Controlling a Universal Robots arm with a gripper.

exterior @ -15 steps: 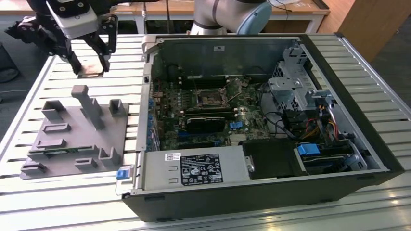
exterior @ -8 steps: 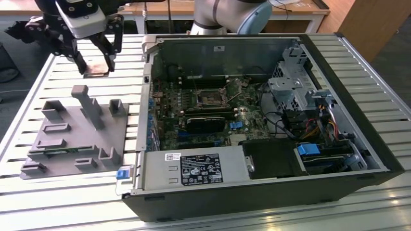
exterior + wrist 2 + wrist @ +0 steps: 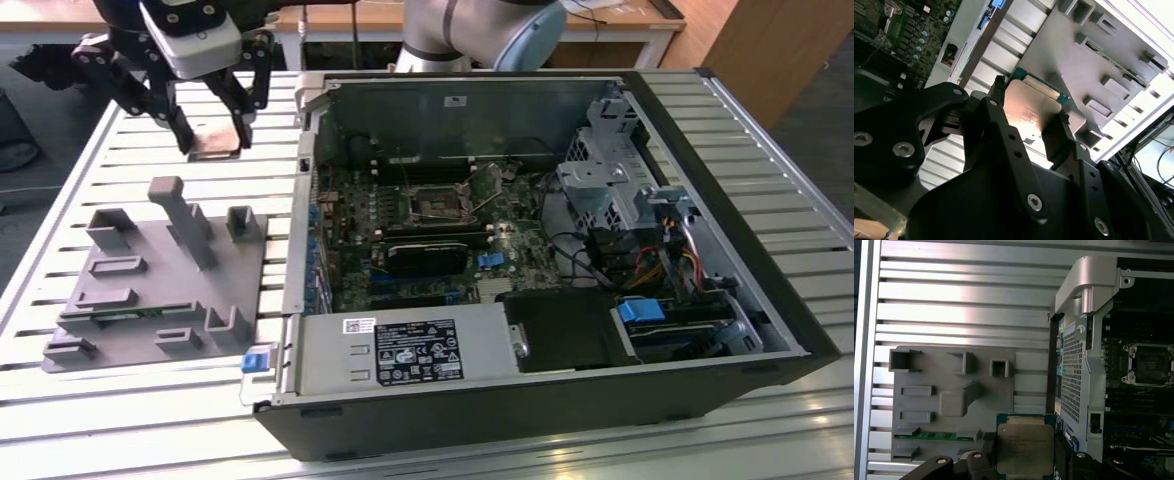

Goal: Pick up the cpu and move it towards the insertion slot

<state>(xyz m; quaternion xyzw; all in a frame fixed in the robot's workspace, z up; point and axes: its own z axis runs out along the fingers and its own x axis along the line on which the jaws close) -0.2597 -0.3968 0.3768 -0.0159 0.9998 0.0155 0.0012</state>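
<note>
Fingers (image 3: 1026,120) grip cpu (image 3: 1025,447) — edges seemingly hidden.

No print is reading clearly anywhere. In the exterior view, a black label (image 3: 416,352) is sitting on the power supply (image 3: 400,358) at the lower middle of the frame, carrying white marks and symbols too small to make out, with a small white sticker (image 3: 360,324) just left of its upper left corner, also illegible. In the first wrist view, faint engraved lines are showing on the metal top of the cpu (image 3: 1025,447) at the bottom centre, but they are not resolving into letters.
</note>
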